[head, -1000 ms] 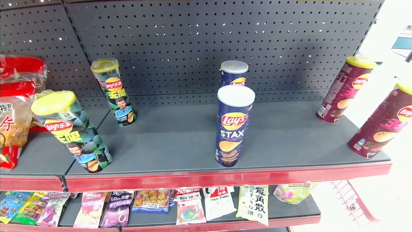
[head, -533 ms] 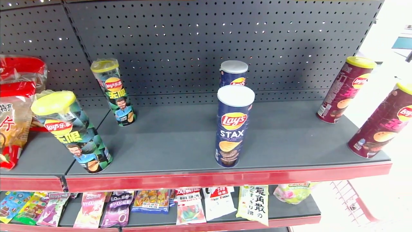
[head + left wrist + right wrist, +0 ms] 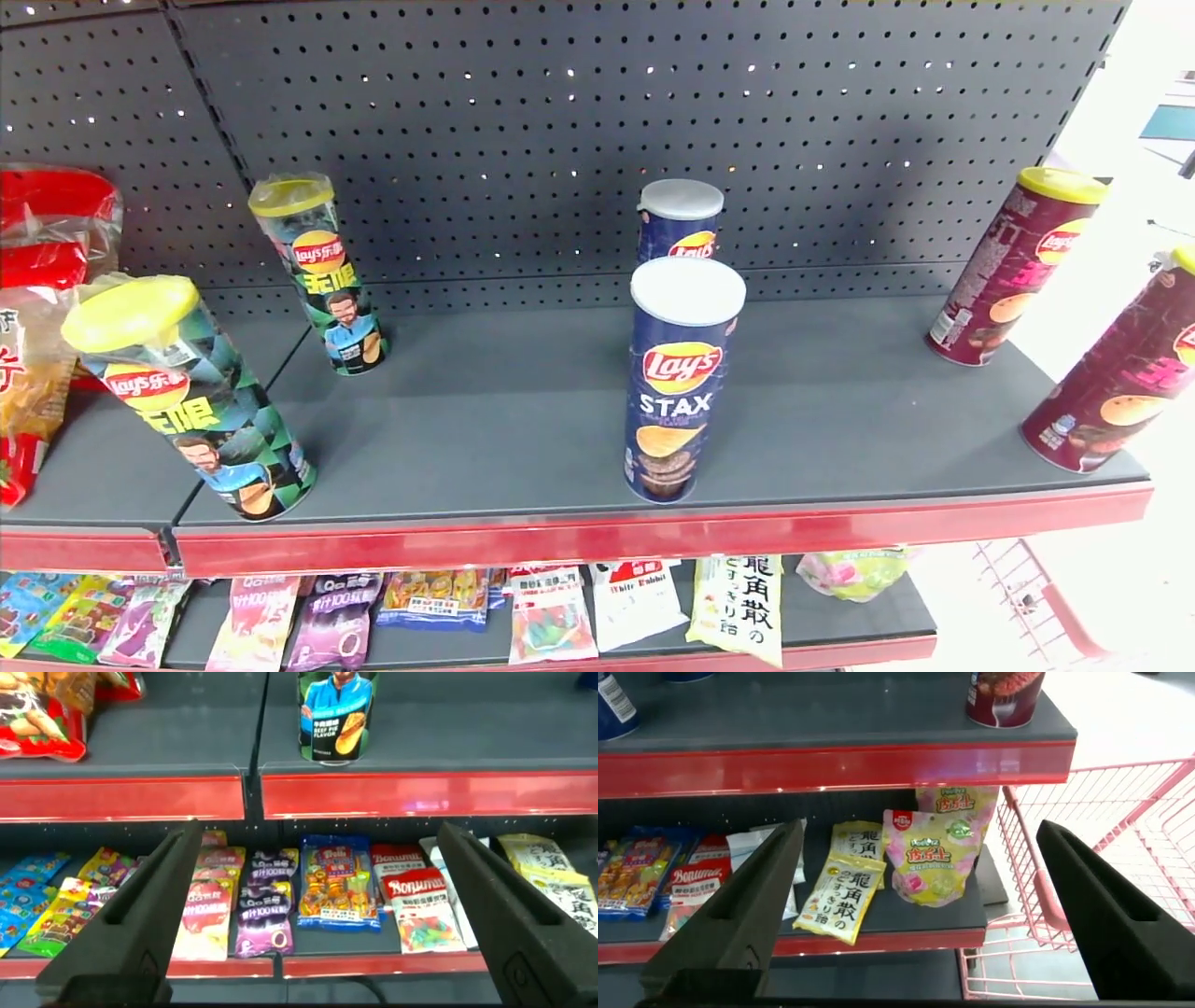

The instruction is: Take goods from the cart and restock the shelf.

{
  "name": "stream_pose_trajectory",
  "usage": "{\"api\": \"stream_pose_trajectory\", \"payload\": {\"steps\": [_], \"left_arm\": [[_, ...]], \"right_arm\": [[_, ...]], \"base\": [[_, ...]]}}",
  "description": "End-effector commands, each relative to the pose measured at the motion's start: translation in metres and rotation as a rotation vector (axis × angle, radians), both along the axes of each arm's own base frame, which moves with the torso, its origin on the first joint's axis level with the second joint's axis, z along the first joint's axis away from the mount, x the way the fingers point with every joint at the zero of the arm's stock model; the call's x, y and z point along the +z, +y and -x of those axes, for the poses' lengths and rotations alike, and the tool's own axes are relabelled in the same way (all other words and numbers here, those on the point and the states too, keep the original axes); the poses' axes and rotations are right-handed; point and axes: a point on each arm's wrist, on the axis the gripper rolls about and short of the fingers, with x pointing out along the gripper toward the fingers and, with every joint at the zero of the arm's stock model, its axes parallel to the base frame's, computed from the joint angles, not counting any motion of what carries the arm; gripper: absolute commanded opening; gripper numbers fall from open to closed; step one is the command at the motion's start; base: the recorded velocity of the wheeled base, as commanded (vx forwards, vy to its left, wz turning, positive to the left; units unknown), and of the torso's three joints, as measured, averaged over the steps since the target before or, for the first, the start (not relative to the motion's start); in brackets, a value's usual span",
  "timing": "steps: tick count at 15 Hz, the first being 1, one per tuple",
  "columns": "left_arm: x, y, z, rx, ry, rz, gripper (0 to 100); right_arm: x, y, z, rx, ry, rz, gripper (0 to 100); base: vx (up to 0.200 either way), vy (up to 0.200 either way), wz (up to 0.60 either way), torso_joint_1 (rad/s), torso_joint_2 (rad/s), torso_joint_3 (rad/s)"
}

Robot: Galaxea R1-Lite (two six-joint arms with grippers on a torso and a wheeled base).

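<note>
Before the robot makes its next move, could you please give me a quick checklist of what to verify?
1. Left gripper open and empty: ok.
2. Right gripper open and empty: ok.
3. Goods in hand for restocking: not ok, nothing is held.
4. Pink cart beside the shelf end: ok.
5. Goods in the cart: cannot tell.
6. Bare space on the shelf between the front blue can and the front green can: ok.
</note>
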Motion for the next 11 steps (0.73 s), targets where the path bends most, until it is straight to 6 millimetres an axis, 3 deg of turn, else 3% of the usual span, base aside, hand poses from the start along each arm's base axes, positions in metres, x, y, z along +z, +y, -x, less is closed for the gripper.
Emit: {"api": "stream_pose_trajectory", "payload": {"steps": [1, 11], "left_arm": [[-0.0002, 0.0, -0.0002, 0.0, 0.002, 0.0, 100], [-0.0002, 0.0, -0.0002, 0.0, 0.002, 0.0, 100]], "right_arm": [[0.0, 0.0, 0.0, 0.0, -0.001, 0.0, 100], [0.0, 0.0, 0.0, -0.001, -0.001, -0.001, 100]], "base": [[0.0, 0.0, 0.0, 0.0, 0.0, 0.0], [0.0, 0.0, 0.0, 0.0, 0.0, 0.0]]}}
